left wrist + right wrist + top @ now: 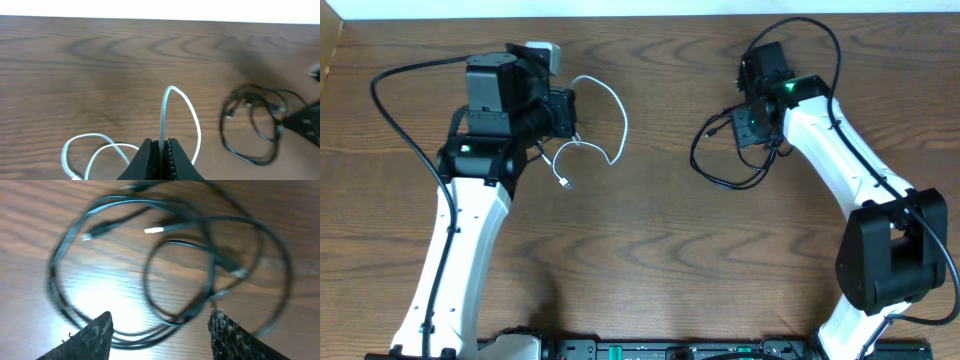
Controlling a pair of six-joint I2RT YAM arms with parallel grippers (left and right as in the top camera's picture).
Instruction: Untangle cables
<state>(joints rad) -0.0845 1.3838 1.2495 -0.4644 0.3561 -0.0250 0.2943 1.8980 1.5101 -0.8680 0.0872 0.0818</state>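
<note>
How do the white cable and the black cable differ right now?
The white cable is pinched in the shut left claw; the black cable lies free below the open right claw. The white cable runs in loose open curves; the black cable is bunched in overlapping loops. Both are thin and lie apart.

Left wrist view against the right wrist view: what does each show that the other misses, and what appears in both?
Only the left wrist view shows the white cable, pinched between the shut fingers of the left gripper and arching up from them, with more of its loops lying beside them. Only the right wrist view looks down between the right gripper's fingers, open over the black cable, close enough to make out blurred plug ends. Both show the black cable's tangled loops lying on the wooden table.
</note>
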